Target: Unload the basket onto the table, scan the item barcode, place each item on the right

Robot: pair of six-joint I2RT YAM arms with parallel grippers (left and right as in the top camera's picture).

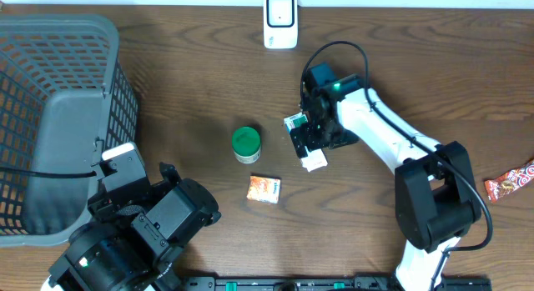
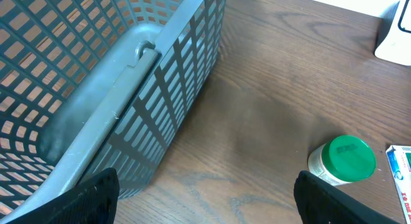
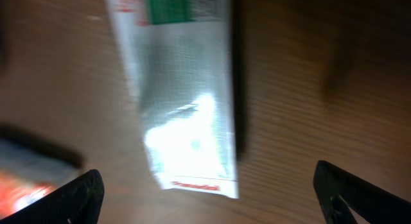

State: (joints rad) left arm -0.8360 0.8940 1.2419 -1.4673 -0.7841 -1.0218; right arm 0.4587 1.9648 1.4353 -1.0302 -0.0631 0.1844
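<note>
While the green-and-white packet (image 3: 183, 102) lies on the worktop (image 3: 308, 121), my right end effector (image 3: 212, 193) hangs open, empty; scan seemingly outstanding.

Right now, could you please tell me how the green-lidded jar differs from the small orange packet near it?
The green-lidded jar is round and stands upright; the orange packet is rectangular and lies flat. The jar has a green cap over a pale body; the packet is orange and white. Both rest on the wooden table, not touching.
</note>
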